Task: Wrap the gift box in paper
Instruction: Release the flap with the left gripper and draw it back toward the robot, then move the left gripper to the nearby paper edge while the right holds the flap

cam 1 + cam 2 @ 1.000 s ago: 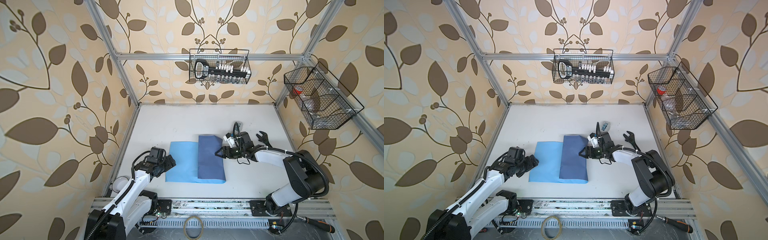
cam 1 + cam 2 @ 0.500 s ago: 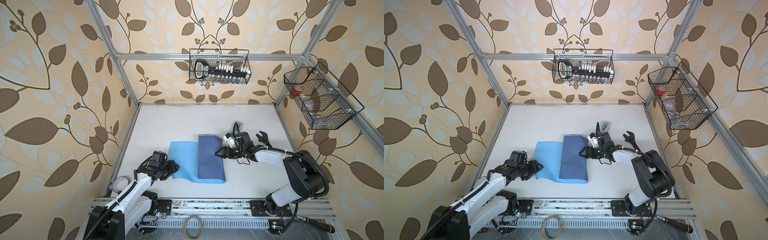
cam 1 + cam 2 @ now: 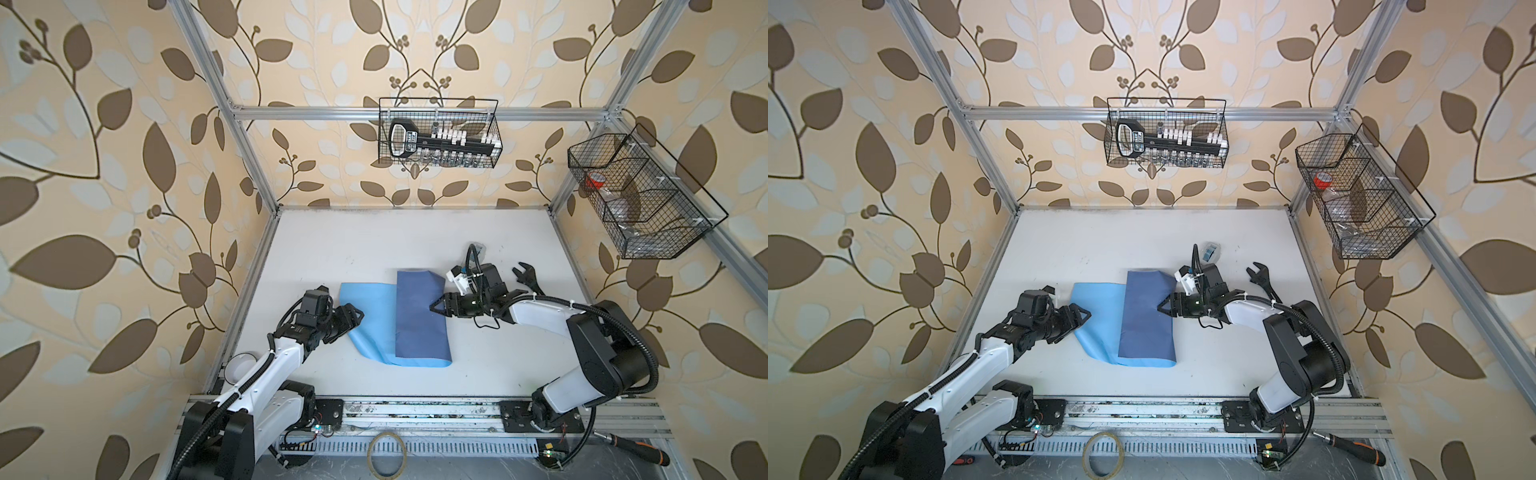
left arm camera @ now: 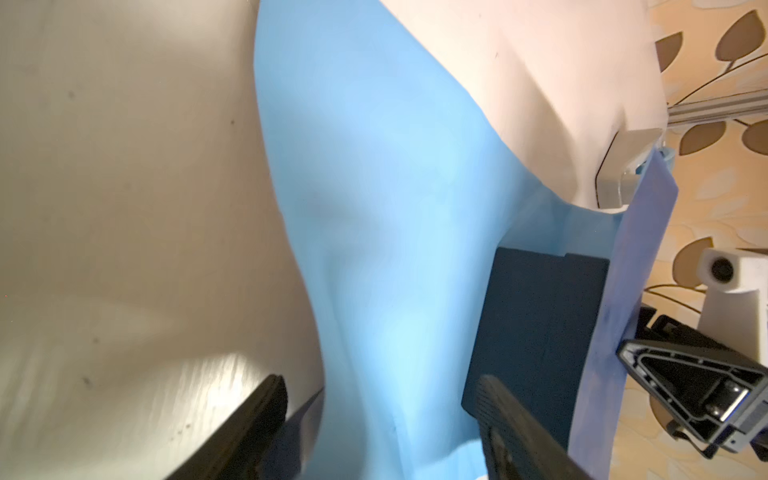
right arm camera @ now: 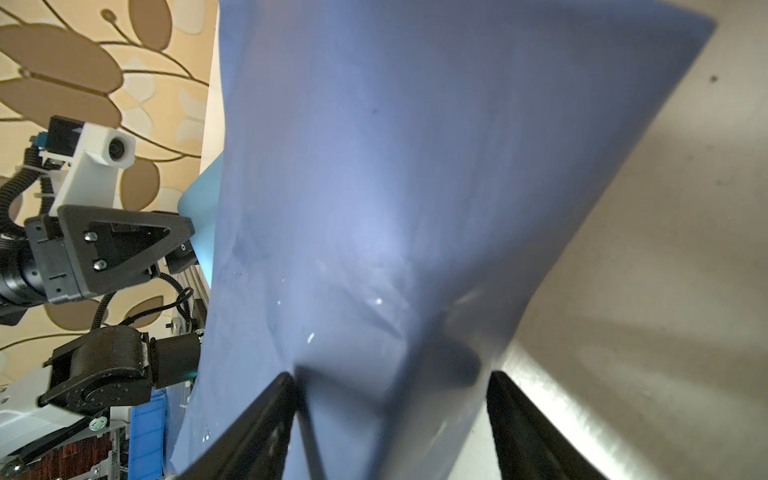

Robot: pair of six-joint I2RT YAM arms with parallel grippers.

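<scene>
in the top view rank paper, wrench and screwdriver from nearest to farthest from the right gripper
1. paper: right at the tips of the right gripper, on its left.
2. wrench: to its right, slightly farther back.
3. screwdriver: far front right corner.

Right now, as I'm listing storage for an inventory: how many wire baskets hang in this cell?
2. The back basket hangs from the rear frame rail, near its middle; the side basket hangs on the right-hand rail. None seems hidden.
</scene>
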